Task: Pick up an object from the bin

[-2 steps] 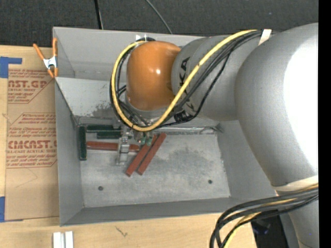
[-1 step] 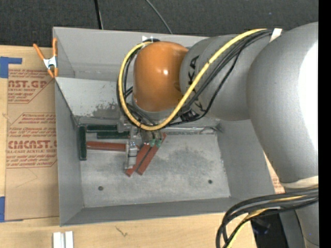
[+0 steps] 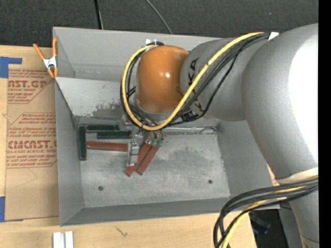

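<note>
Your gripper [image 3: 144,144] hangs low in the bin [image 3: 186,177], just toward 10 o'clock from the middle of the floor, under the glossy orange cover [image 3: 158,79]. Yellow and black cables [image 3: 126,94] loop round that dome, and the smooth grey arm [image 3: 279,97] comes in from 3 o'clock. You cannot tell from here whether the gripper is open or closed, or whether it has hold of anything; the cover and cables hide most of it.

Directly beneath it lie the sticks [image 3: 141,160]: two reddish-brown, straight, flat-sided pieces with square-cut ends and a matte surface. They lie side by side, touching or nearly so. Their long axis runs from 1 o'clock down to 7 o'clock. The upper ends sit right at the gripper and the lower ends point out onto the open floor.

At 9 o'clock from the gripper you have four more bars of the same slim shape:
- A red bar [image 3: 106,146] lies along the 3-to-9 line.
- Two green bars lie just above it, parallel to it and close to the back wall.
- A green post [image 3: 81,142] runs 12 to 6 against the left wall, across the outer ends of the other three.

The bin is dull grey sheet metal. Its floor is scuffed and speckled, with dark rub marks on the back wall.
</note>
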